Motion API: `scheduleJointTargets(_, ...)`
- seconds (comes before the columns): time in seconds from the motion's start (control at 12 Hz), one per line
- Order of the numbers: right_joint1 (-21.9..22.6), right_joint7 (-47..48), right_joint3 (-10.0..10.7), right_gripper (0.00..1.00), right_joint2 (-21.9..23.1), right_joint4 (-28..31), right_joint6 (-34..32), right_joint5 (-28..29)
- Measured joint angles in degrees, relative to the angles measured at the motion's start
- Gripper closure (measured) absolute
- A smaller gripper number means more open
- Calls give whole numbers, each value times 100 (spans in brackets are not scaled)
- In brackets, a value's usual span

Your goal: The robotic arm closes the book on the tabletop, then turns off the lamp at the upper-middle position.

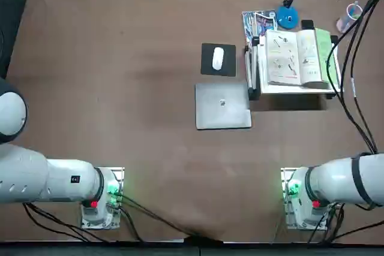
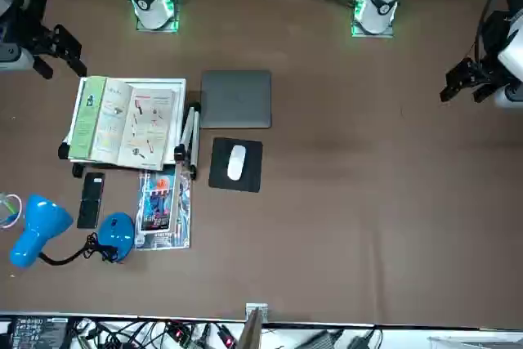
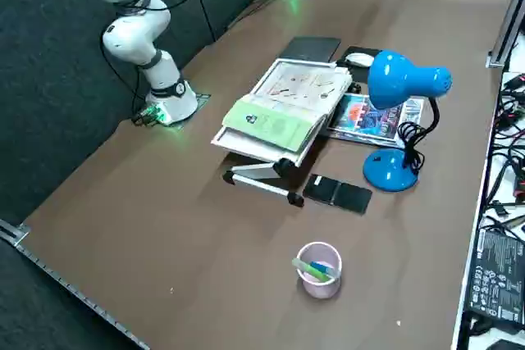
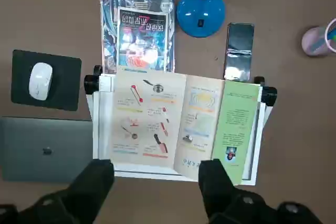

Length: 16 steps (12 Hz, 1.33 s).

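Observation:
The book lies open on a white stand, showing white illustrated pages and a green flap on one side. It also shows in the top view, the front view and the side view. The lamp has a round blue base and a blue head on a black neck, and stands beyond the book by the table's far edge. My right gripper is open, hovering above the tabletop short of the book's near edge and touching nothing. In the front view the right gripper is at the left edge.
A closed grey laptop and a white mouse on a black pad lie to the book's left. A glossy magazine and a black phone lie beyond the stand. A pink cup stands near the far right corner.

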<state>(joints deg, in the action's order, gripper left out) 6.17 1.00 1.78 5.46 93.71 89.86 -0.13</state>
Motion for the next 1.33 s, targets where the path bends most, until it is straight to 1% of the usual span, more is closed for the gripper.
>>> scheduleJointTargets(0.75,-23,-1,34,0,-20,0,-71,41)
scheduleJointTargets(0.92,-106,-49,72,0,-51,3,-121,41)
scheduleJointTargets(1.33,-444,-509,151,0,-117,36,-120,46)
